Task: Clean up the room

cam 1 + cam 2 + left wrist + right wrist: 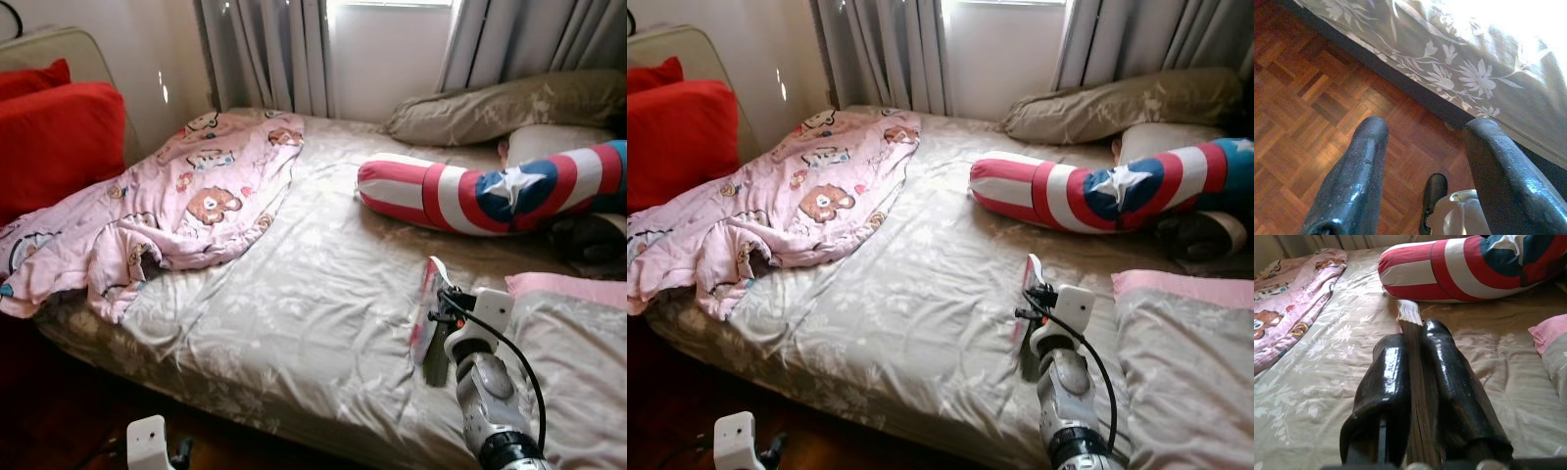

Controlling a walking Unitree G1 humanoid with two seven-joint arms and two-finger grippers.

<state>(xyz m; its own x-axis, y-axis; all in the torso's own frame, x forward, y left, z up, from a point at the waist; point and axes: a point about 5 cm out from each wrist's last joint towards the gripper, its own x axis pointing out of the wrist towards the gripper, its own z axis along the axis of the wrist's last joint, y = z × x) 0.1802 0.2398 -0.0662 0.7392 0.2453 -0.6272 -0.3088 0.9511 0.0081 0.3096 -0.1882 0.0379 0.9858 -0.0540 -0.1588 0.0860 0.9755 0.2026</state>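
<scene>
Clamping a thin book [1413, 382], right pincer [1418, 396] over floral bed [294, 313], left pincer [1435, 181] spread above parquet floor [1303, 98]

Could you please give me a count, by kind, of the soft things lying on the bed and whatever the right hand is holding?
Pillows: 3, namely the beige pillow, the white pillow and the pink-edged pillow
Bolsters: 1, the striped star bolster
Blankets: 1, the pink cartoon blanket
Plush toys: 1, the black-and-white plush
Books: 1, the thin book clamped in the right hand
Total: 7
</scene>
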